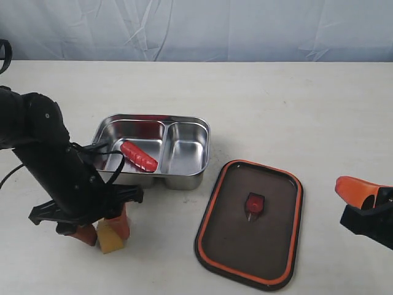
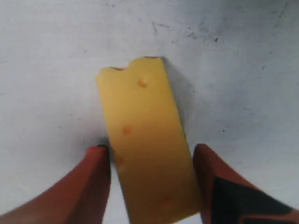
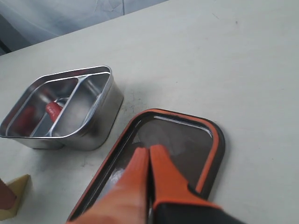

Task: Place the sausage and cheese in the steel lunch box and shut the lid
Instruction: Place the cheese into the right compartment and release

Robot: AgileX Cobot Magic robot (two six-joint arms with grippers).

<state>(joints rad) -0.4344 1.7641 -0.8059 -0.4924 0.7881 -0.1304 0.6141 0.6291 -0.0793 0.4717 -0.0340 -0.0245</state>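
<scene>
Now, the sausage (image 1: pixel 139 156) already lies in the larger compartment of the steel lunch box (image 1: pixel 178 180), so the left gripper (image 2: pixel 149 149) straddles the cheese (image 2: pixel 140 107) on the table (image 1: pixel 276 98) near it, fingers (image 2: pixel 93 182) close against both flanks, though whether they squeeze yet I cannot tell. The right gripper (image 3: pixel 149 158) hovers pinched shut and empty by the lid (image 1: pixel 276 233), likely saved for closing
</scene>
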